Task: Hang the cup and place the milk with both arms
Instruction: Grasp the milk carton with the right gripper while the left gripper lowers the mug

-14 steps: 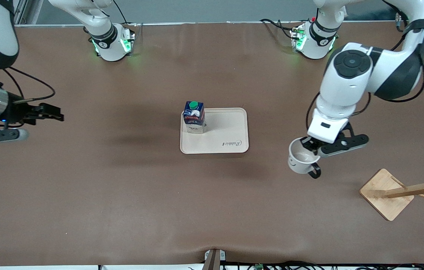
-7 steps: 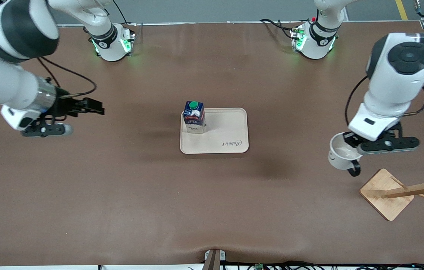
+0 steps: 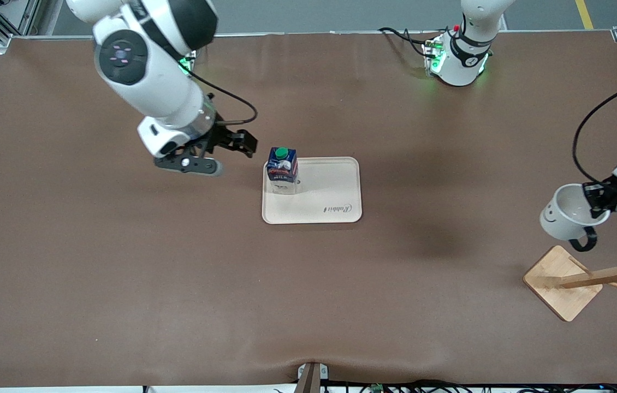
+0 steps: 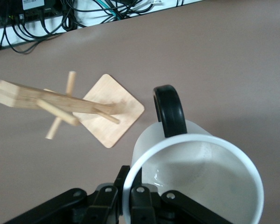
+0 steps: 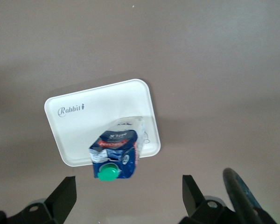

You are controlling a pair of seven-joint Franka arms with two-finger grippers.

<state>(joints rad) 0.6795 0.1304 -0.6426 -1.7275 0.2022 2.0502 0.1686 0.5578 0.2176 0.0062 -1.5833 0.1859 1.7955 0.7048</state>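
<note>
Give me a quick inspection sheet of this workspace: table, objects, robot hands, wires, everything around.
Surface: brown table, a slight ripple at its front edge.
Cup: white mug in the air by the wooden rack, held at its rim.
Milk: carton upright on a corner of the cream tray.
Clutter: nothing seen.
Left gripper: shut on the mug.
Right gripper: open, over the table beside the carton.
Cables: black leads along both arms.
Surroundings: wires at the table's front edge.
</note>
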